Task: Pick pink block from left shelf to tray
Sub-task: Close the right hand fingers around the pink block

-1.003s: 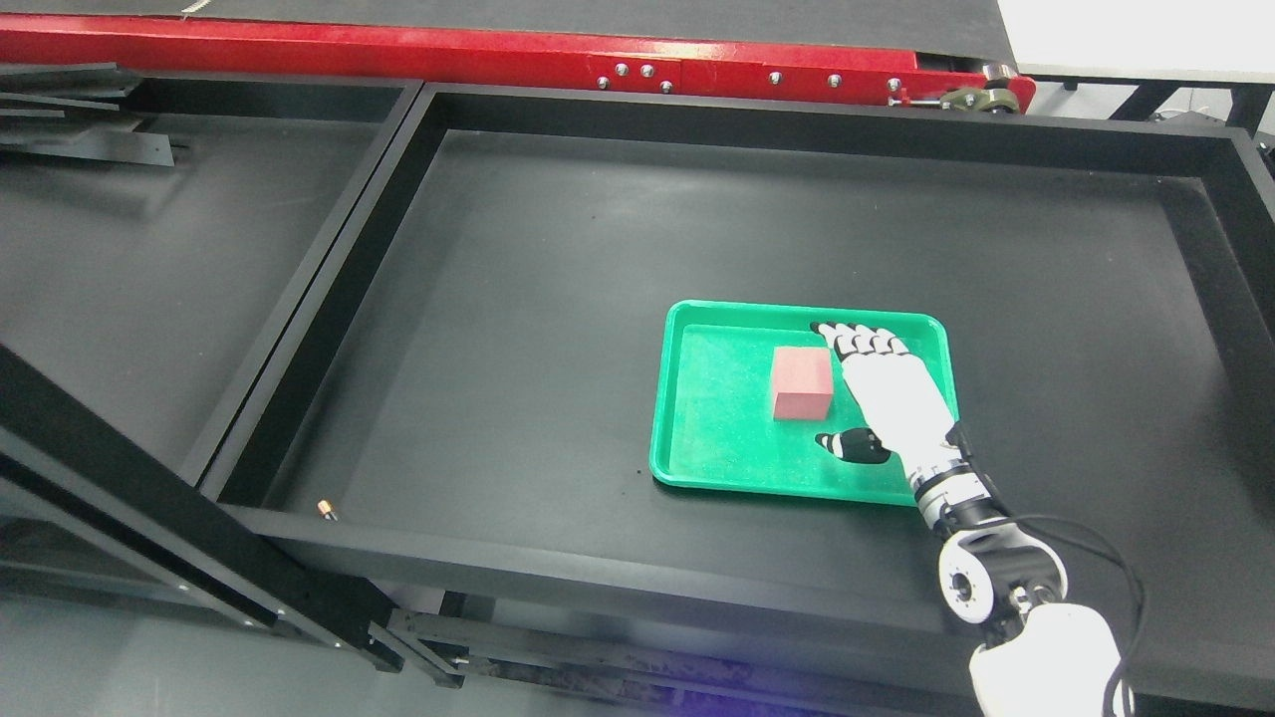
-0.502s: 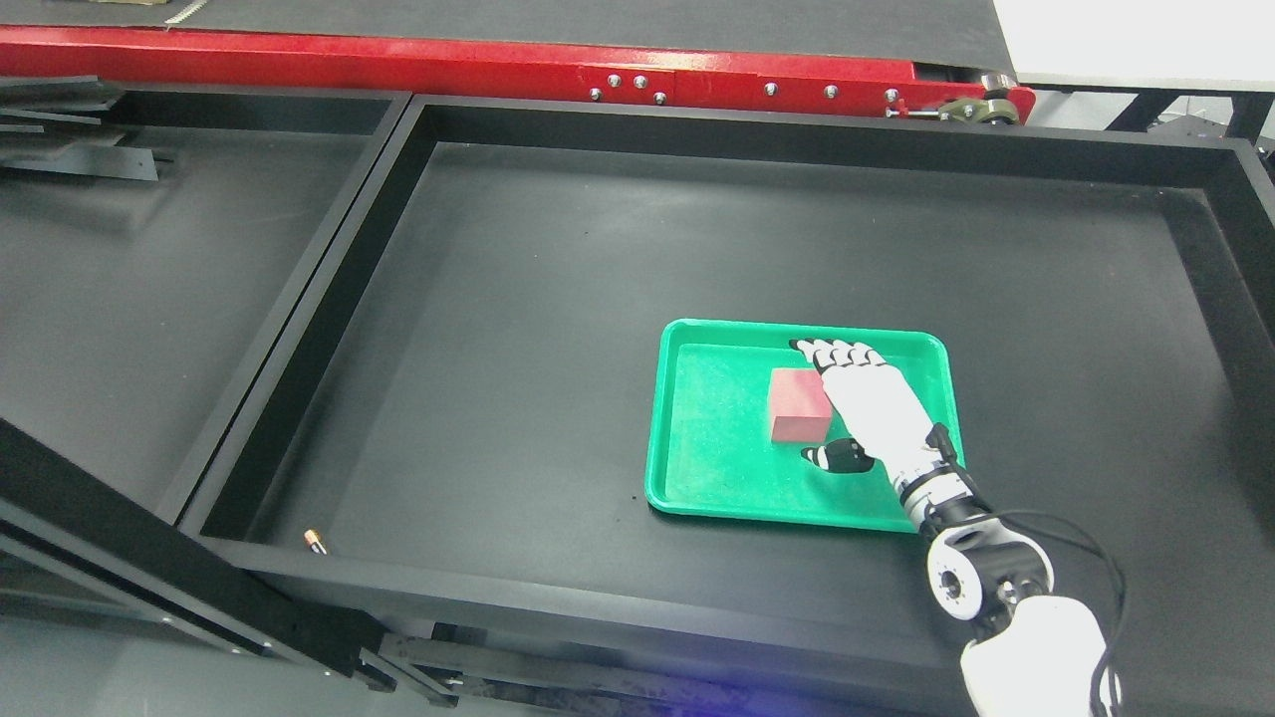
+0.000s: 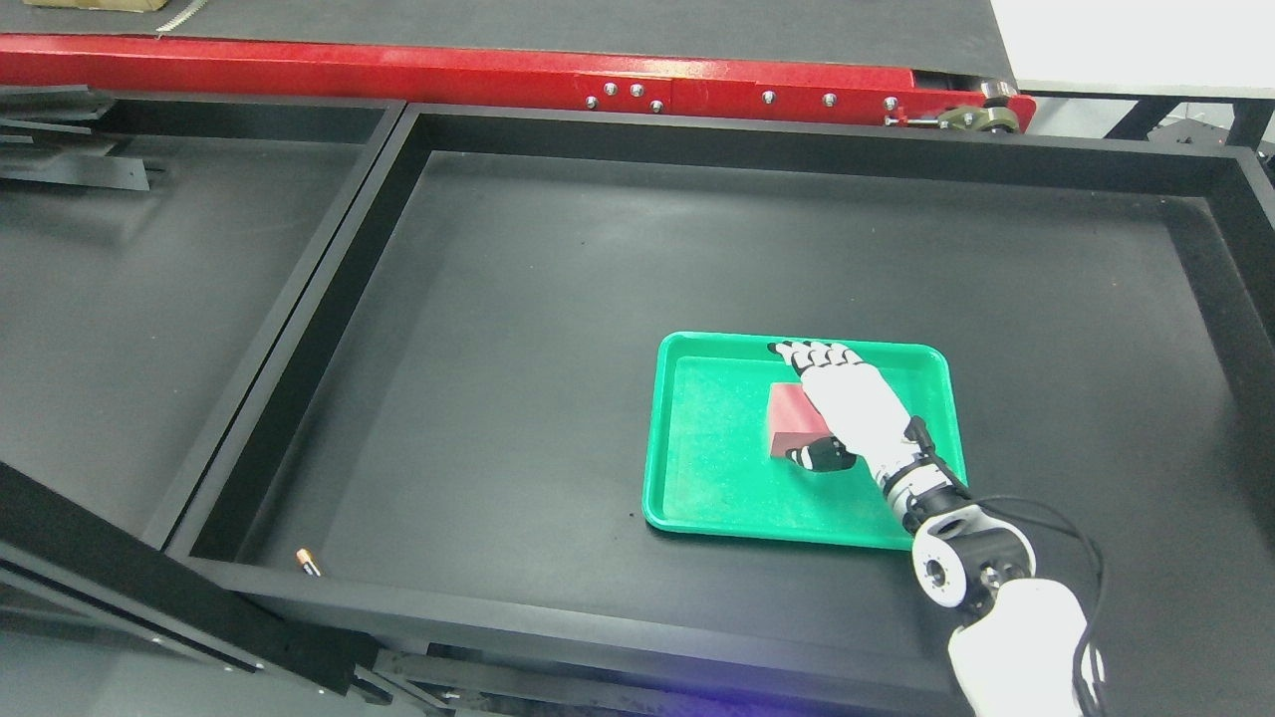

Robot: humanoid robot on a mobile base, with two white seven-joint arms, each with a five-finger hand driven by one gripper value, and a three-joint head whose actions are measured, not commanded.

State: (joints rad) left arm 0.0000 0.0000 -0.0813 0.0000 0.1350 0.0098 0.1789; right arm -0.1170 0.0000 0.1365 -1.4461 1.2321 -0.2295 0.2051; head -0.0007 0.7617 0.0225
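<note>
Black-tipped fingers (image 3: 797, 351) of your right hand (image 3: 842, 398) lie side by side, nearly straight, reaching past the far edge of the pink block (image 3: 787, 423). The thumb (image 3: 819, 457) juts out separately below, near the block's near right corner. You can see the white, smooth palm shell covering the block's right part from above, but you cannot tell from this view whether the digits actually press on the block or only hover over it.

Your block sits inside the green tray (image 3: 717, 478), near the tray's middle, resting on the floor. It is a matte, box-shaped piece with crisp edges. Only its left part and front left face show, so you cannot judge its long axis; its visible edges run roughly parallel to the tray's sides.

Your tray is a shallow rectangle of glossy plastic with rounded corners and a raised rim, its floor finely speckled. It lies near the middle of a large matte black bin (image 3: 558, 299) with tall straight walls. A second black compartment (image 3: 139, 279) adjoins on the left. Beyond both runs a red painted metal beam (image 3: 398, 70) studded with bolts. A small cylindrical object (image 3: 308, 562) lies at the bin's near left corner.
</note>
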